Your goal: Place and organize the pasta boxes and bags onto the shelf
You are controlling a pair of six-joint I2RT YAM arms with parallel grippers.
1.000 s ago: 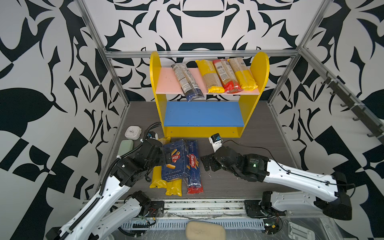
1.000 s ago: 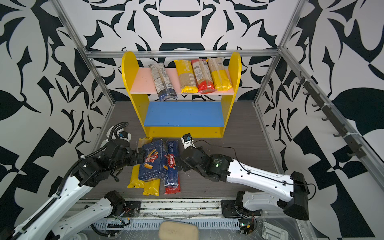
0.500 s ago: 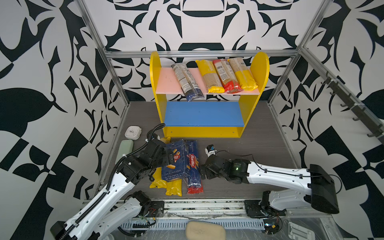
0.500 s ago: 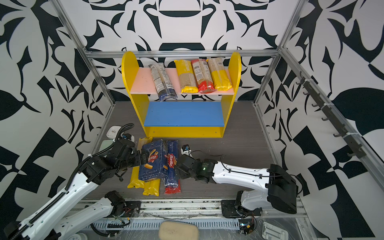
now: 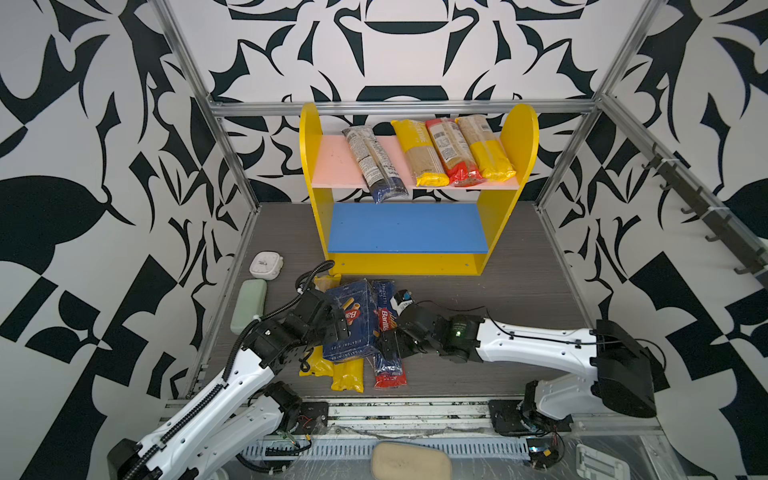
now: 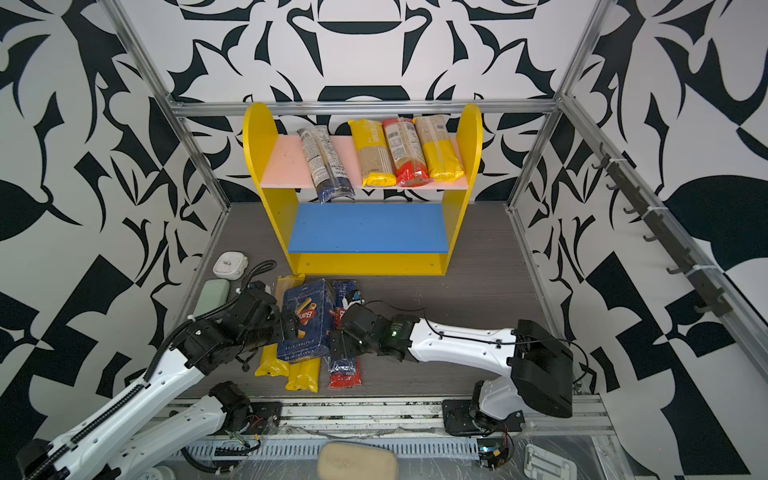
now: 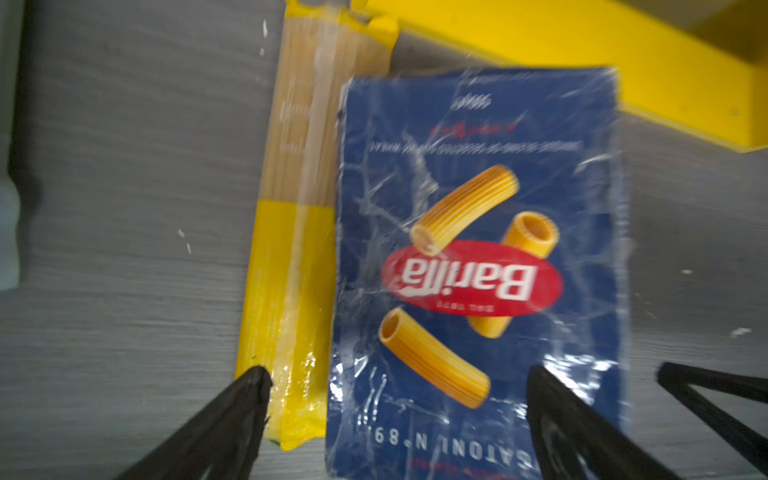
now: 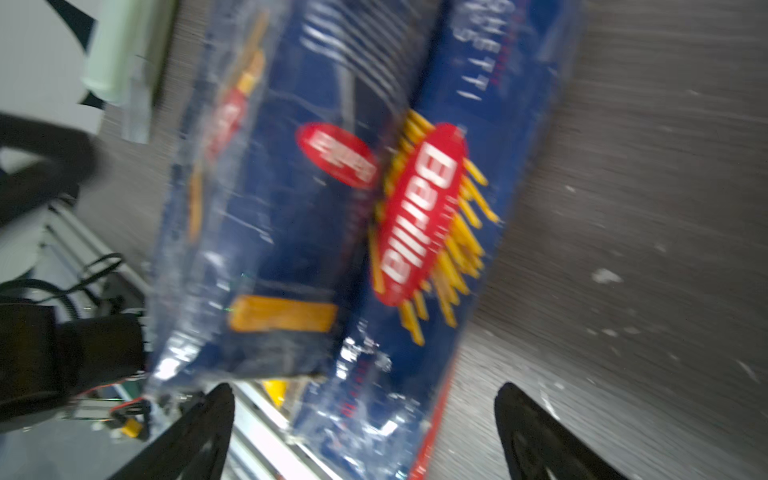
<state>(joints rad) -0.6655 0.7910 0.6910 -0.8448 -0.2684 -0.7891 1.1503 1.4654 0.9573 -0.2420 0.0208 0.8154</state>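
— Down on the grey floor, just ahead of the shelf (image 5: 309, 166): what sits in the pile?
— Wide rigatoni box (image 5: 353, 316) on top, plastic-wrapped, logo up. Long spaghetti pack (image 5: 384, 320) lies touching its right side. Two yellow-ended bags (image 5: 347, 376) poke out from under the box toward the front rail. A red-ended bag (image 5: 390, 378) pokes out from under the spaghetti pack.
— Claws?
— Left gripper (image 7: 399, 395) is spread wide and grips nothing. In its wrist view one of its fingers (image 7: 249, 399) stands at the outer edge of a yellow-ended bag and the other stands over the box's face. Contact: cannot tell.
— And the right?
— Right gripper (image 8: 370, 411) is spread wide too, nothing grasped. Its fingers stand either side of the spaghetti pack's near end. The view is blurred, so contact is unclear.
— The shelf?
— Upright at the back wall. Pink upper board (image 5: 332, 162) carries four shelved bags (image 5: 449, 153) side by side: navy end, yellow, red, yellow. Blue lower board (image 5: 407, 226) sits beneath.
— Anything else?
— Pale green case (image 5: 249, 303) by the left wall, near the left arm.
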